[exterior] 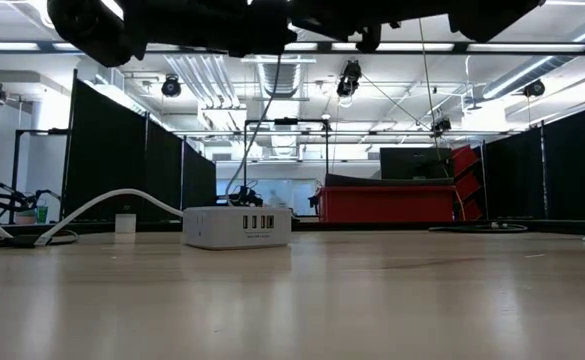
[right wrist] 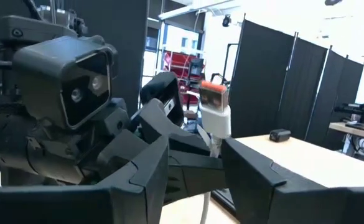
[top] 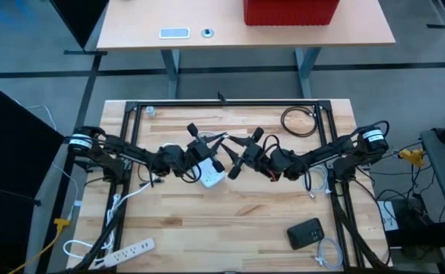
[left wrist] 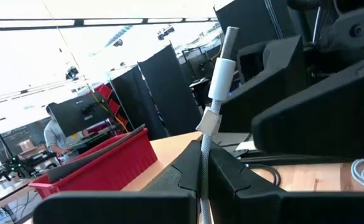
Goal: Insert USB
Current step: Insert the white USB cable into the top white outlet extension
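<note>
The USB plug [left wrist: 221, 74] is white with a grey tip and sits on a braided cable. My left gripper [left wrist: 204, 174] is shut on that cable, lifted over mid-table [top: 216, 141]. My right gripper [right wrist: 196, 163] is open and faces it from the right [top: 239, 149]. Its fingers stand either side of the cable below the plug [right wrist: 214, 118]; I cannot tell if they touch. The white USB hub [top: 212, 176] lies flat on the table below both grippers, its ports [exterior: 256, 222] facing the near edge. My left gripper pinches the braided cable [left wrist: 205, 146] between its two fingers, just behind the plug's strain relief. The fingers lie along the cable. The plug stands free beyond the fingertips, tilted upward and lifted clear of the table, its tip pointing toward the right arm.
A black cable coil [top: 298, 122] lies at the far right and a black device [top: 306, 232] at the near right. A white power strip [top: 127, 250] is at the near left. A metal frame [top: 222, 104] bounds the work area. A person [left wrist: 54, 134] sits in the room beyond.
</note>
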